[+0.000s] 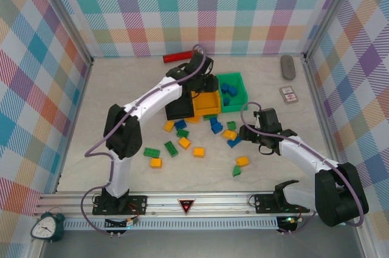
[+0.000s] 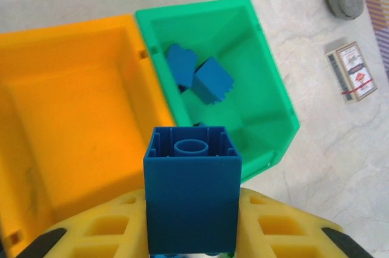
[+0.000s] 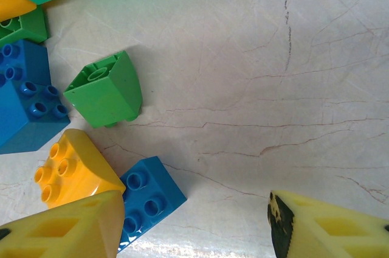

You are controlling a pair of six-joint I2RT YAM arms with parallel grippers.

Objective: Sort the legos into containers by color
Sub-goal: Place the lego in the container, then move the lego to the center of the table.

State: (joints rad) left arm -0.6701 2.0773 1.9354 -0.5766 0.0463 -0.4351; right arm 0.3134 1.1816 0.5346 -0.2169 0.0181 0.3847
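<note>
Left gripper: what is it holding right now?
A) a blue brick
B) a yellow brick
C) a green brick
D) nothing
A: in the left wrist view, a blue brick sits clamped between the yellow fingers of the left gripper.

3 containers (image 1: 230, 75) — black, orange, green — roughly 15 loose legos (image 1: 184, 143), and 1 red cylinder (image 1: 176, 58).

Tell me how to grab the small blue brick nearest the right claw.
Come straight down on the blue brick: it sits studs-up, flat walls upright. Pinch the two walls clear of the orange-yellow brick, which crowds one side.
</note>
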